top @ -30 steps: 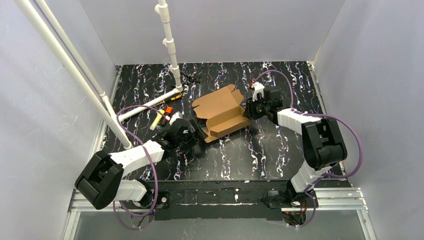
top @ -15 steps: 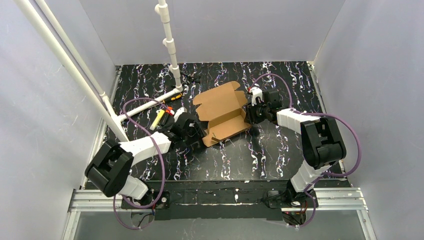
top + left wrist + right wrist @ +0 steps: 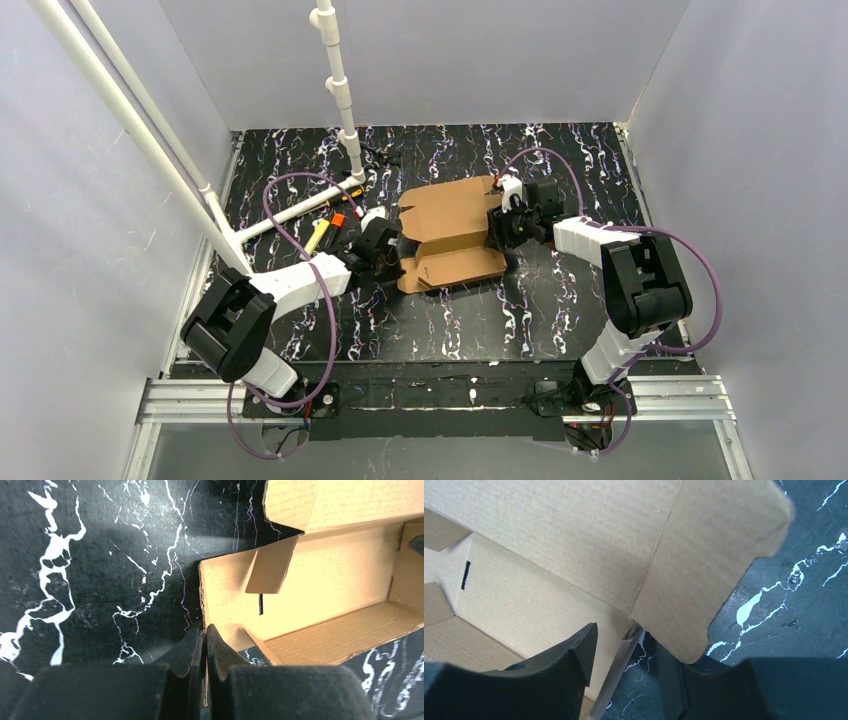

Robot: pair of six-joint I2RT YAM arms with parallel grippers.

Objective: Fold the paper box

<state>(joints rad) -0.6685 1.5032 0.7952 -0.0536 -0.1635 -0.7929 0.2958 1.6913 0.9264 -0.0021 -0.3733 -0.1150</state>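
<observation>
The paper box (image 3: 450,235) is brown cardboard, partly folded into an open tray with its lid flap lying back, mid-table. My left gripper (image 3: 392,250) is at its left end. In the left wrist view that gripper (image 3: 205,635) is shut on the thin edge of the box's (image 3: 325,580) left end wall. My right gripper (image 3: 497,225) is at the right end. In the right wrist view it (image 3: 624,650) stands open, its fingers on either side of the box's (image 3: 574,555) right end wall without pinching it, and a rounded flap hangs over one finger.
A white pipe frame (image 3: 340,90) stands at the back left, its foot (image 3: 300,208) lying on the table. A yellow marker (image 3: 316,236) and a small black-and-orange marker (image 3: 338,218) lie just left of the left gripper. Grey walls enclose the table.
My left gripper moved up to the box's left end and shut on its wall. The box turned to lie squarer to the table. My right gripper's jaws opened wider.
</observation>
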